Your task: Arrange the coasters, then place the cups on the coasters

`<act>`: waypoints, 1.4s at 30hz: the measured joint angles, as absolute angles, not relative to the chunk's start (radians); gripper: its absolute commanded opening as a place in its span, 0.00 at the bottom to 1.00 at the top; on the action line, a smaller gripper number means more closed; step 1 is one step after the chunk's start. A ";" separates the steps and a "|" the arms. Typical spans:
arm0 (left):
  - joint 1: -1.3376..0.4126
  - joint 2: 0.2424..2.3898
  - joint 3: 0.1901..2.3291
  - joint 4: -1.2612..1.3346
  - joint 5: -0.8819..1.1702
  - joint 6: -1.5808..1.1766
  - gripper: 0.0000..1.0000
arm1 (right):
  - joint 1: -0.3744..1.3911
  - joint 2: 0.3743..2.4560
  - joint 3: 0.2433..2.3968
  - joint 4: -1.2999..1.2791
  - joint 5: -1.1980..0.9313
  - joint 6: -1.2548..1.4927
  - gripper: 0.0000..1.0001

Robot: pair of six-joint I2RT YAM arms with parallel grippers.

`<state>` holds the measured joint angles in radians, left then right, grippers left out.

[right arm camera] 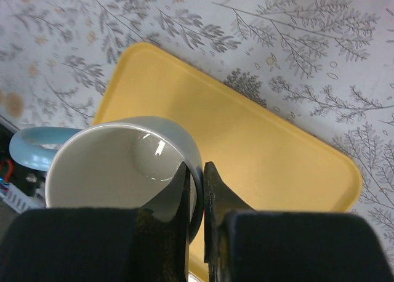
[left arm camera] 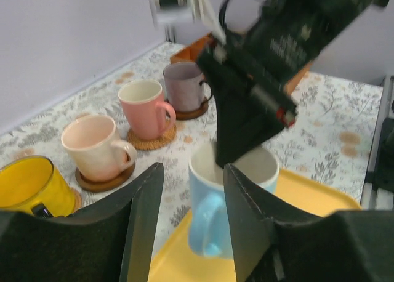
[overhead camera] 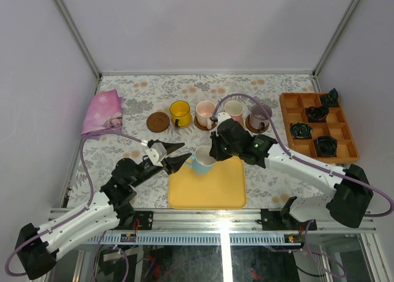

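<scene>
- Right gripper (right arm camera: 196,171) clamps narrowly on the rim of the light-blue, white-lined handled cup (right arm camera: 117,171), one finger inside and one outside.
- The cup is directly beneath it, over the yellow rectangular tray (right arm camera: 277,171).
- Left gripper (left arm camera: 194,171) is spread and empty, with the cup's handle just ahead.

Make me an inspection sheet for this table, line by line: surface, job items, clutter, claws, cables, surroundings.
Surface: flowered tablecloth, no spills seen.
Job's things: yellow cup, pale pink cup, pink cup, purple cup in a row, last three each on a coaster; spare coaster bare; blue cup over far edge of yellow tray.
Clutter: pink cloth; orange divided tray holding black pieces.
Claws: right claw pinches blue cup's rim; left claw open, just short of its handle.
Cables: purple cable along each arm.
Surroundings: white walls, metal rails and frame.
</scene>
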<state>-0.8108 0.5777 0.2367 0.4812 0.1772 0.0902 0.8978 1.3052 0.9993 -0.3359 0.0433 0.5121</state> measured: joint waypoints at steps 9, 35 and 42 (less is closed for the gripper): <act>-0.811 0.640 0.387 0.325 0.169 0.083 0.61 | 0.903 1.336 1.001 -0.424 0.093 0.404 0.00; -0.999 1.060 0.527 0.028 0.011 0.119 0.75 | 0.903 1.298 0.924 -0.458 0.215 0.271 0.00; -0.999 1.084 0.525 0.086 0.034 0.118 0.74 | 0.903 1.298 0.902 -0.427 0.171 0.269 0.00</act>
<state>-0.9989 1.0836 0.5247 0.0860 0.0341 0.1177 0.9031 1.2984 0.9024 -0.4271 0.1707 0.2691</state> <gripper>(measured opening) 0.745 0.079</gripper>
